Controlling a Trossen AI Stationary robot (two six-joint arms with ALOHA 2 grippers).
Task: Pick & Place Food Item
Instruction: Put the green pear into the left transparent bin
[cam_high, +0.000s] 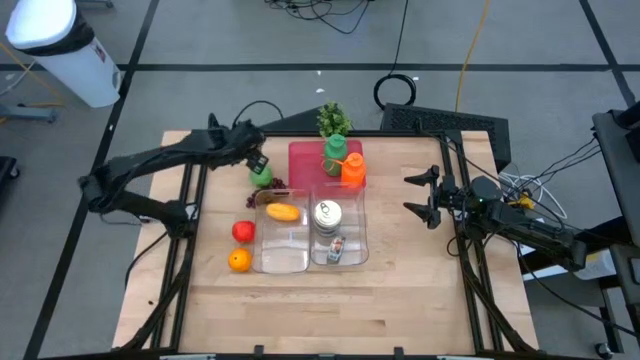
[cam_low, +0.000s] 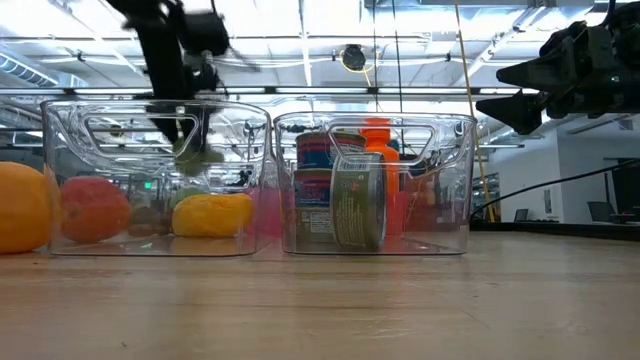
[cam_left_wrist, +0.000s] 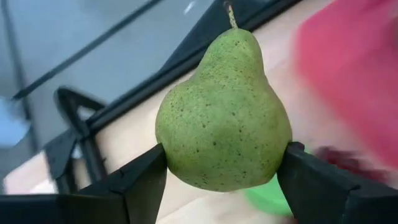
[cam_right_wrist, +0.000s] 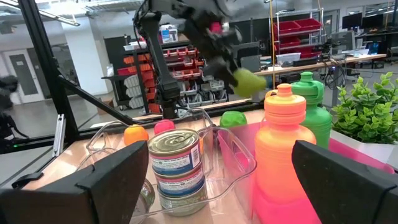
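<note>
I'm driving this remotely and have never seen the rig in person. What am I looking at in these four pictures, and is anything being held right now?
It is a table with two dark robot arms, each ending in a two-finger gripper. One picture looks straight down, one looks level across the tabletop, and the other two come from cameras on each arm's wrist.

The left gripper has its fingers against both sides of a green pear, behind the left of two clear bins. That bin holds a yellow lemon; the right clear bin holds stacked cans. A tomato and an orange lie beside the bins. On a red tray stand an orange bottle and a green bottle, with a small potted plant behind.

The right gripper waits open at the table's right side, empty.
</note>
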